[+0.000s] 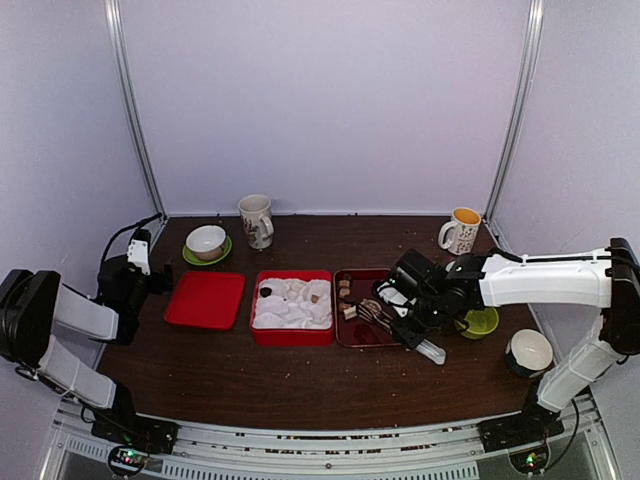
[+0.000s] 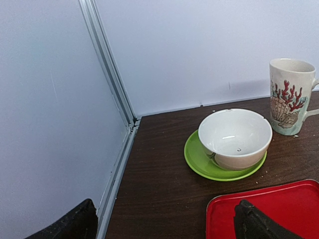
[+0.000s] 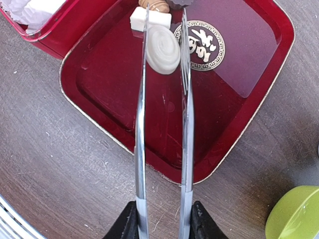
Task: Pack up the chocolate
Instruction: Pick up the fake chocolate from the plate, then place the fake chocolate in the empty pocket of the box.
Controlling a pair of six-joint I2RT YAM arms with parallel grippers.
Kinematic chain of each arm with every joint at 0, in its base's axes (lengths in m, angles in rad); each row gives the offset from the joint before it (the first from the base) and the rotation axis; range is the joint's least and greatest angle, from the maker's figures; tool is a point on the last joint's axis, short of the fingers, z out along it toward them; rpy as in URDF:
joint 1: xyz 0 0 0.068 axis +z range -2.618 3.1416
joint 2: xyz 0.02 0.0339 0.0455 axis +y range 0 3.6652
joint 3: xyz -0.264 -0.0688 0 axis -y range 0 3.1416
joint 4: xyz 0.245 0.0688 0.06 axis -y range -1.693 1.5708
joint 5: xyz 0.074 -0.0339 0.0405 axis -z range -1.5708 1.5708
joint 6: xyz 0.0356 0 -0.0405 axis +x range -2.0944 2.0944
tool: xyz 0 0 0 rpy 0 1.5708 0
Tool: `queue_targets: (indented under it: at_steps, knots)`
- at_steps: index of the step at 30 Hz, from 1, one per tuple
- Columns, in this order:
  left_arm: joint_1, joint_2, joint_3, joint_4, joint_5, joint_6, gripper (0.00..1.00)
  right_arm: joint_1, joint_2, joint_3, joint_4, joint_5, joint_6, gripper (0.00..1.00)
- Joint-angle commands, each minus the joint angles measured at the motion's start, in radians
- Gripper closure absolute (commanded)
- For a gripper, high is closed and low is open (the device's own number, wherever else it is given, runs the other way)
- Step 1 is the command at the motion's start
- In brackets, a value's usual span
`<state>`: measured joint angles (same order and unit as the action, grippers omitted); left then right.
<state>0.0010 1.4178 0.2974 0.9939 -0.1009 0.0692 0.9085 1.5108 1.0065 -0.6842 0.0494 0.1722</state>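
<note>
With the right pincer [image 3: 162,223] clamped on the tongs [image 3: 141,149], squeeze gently around the cream chocolate [image 3: 163,50] between their tips in the dark tray [image 3: 99,84] beside the box [image 3: 50,35], then lift straight.

Most of the chocolate [image 1: 346,297] lies in a loose cluster a little right of the worktop's centre, in the left part of a dark red tray [image 1: 362,282]. Up close, a cream-white disc [image 3: 162,50] with a spiral top lies flat between the tips of the tongs [image 3: 141,149]. Just beyond it sit a white block [image 3: 149,19], a tan round piece [image 3: 153,4] and a dark piece [image 3: 178,2], the last two cut off by the frame edge. One more dark lump [image 1: 266,292] sits apart to the left, in the box [image 1: 291,340] at mid-worktop.
</note>
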Motion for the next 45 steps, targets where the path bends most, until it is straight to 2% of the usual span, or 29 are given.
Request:
queue_targets:
  at_steps: [1,19,28,40,45]
  knots:
    - [0.01,0.005,0.014,0.052,-0.005,-0.002,0.02,0.005,-0.034,0.002,0.02,0.009,0.016,0.69]
    - [0.01,0.006,0.015,0.054,-0.005,-0.003,0.02,0.004,-0.091,0.045,0.047,-0.032,0.021,0.69]
    - [0.01,0.005,0.014,0.054,-0.005,-0.002,0.02,0.004,-0.111,0.05,0.154,-0.131,0.022,0.69]
    - [0.01,0.005,0.015,0.053,-0.005,-0.002,0.02,0.022,0.029,0.152,0.221,-0.211,0.008,0.69]
    - [0.009,0.005,0.014,0.054,-0.006,-0.003,0.02,0.038,0.109,0.202,0.188,-0.173,-0.011,0.69]
